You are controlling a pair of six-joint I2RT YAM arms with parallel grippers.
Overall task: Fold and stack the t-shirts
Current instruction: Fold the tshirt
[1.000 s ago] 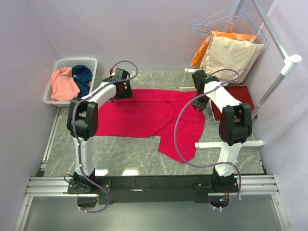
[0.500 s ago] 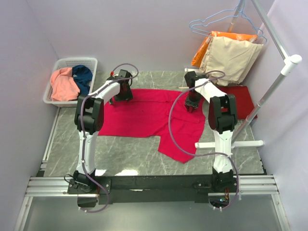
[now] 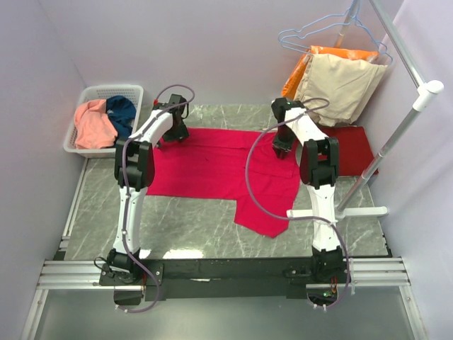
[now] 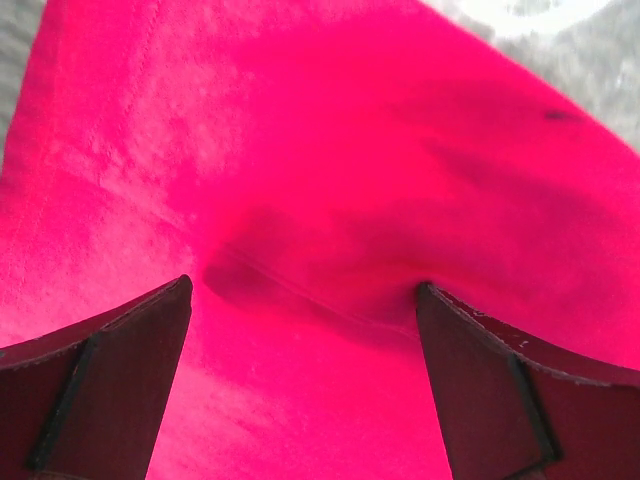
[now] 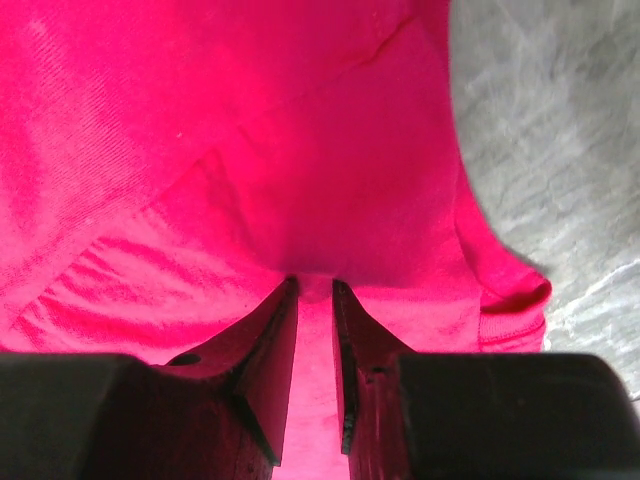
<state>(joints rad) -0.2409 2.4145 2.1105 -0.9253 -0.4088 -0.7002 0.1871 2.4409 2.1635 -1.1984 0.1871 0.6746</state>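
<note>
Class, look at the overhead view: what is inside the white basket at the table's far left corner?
The white basket holds a salmon-pink t-shirt and, beside it, a dark teal-blue t-shirt. Anything beneath them is covered.

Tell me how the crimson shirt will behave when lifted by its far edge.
Likely floppy: the crimson t-shirt lies flat with soft creases, and puckers where the right gripper pinches it. Lifted, it would probably drape and sag between grip points. Probably light, and apt to slide over the smooth table when dragged.
</note>
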